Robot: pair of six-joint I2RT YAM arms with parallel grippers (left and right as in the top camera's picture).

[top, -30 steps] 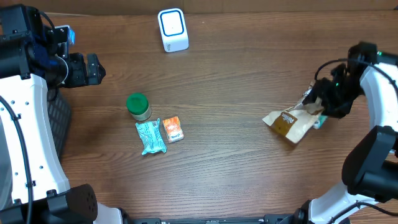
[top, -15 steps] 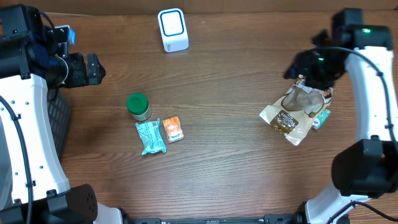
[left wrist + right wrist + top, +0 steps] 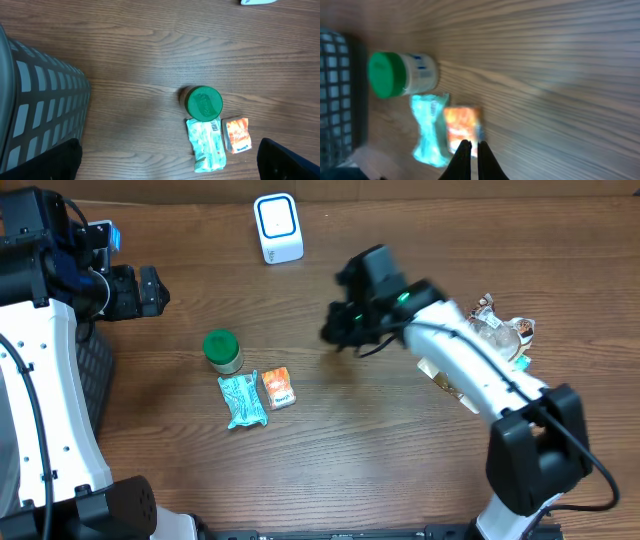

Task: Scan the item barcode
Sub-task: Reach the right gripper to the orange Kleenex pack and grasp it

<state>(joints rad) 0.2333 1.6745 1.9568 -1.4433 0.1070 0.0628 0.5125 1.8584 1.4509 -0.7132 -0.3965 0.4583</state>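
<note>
Right jaws were together, empty, over mid-tabletop, near orange packet (image 3: 278,388), teal packet (image 3: 243,400) and green-lidded jar (image 3: 222,351) left of centre. Left jaws gaped wide by left edge. Scanner (image 3: 278,227) sat at far edge.

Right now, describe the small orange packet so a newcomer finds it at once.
On the wooden table, three items cluster left of centre in the overhead view. The orange packet lies right of the teal wrapper, below the green-lidded jar: the smallest of the three, and the only orange one.
</note>
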